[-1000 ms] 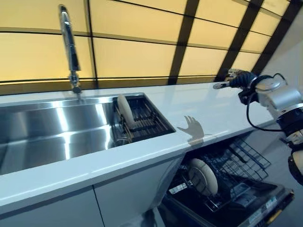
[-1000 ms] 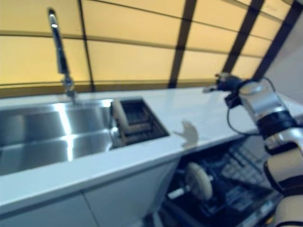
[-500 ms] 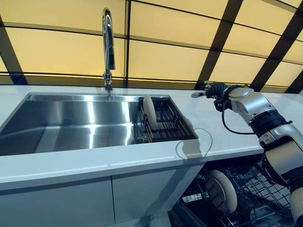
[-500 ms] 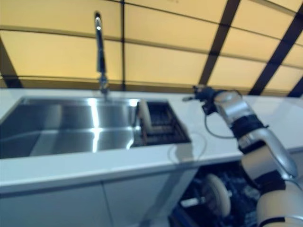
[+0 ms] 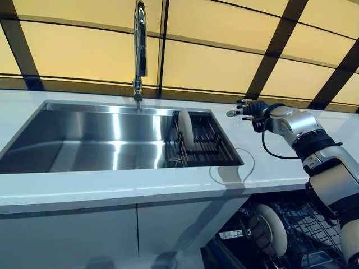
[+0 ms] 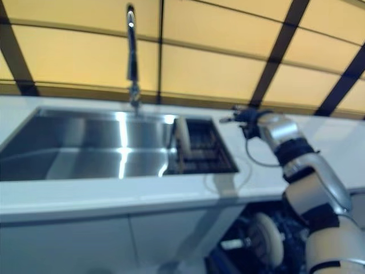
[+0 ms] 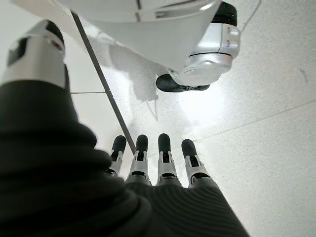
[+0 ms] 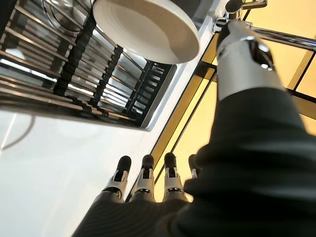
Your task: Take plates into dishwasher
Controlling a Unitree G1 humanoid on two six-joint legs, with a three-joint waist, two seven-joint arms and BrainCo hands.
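Right robot hand (image 5: pixel 247 107) fingers spread, empty, now over bench (image 5: pixel 112 188) at 3 o'clock of white plate (image 5: pixel 185 128) upright in sink rack (image 5: pixel 208 147) | second plate (image 5: pixel 273 228) already in dishwasher (image 5: pixel 303 235) | left robot hand (image 7: pixel 158 163) straight, idle | camera swung sinkward; judged reaching for next plate

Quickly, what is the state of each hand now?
Left hand: open, holding nothing.
Right hand: open, holding nothing, above the counter.
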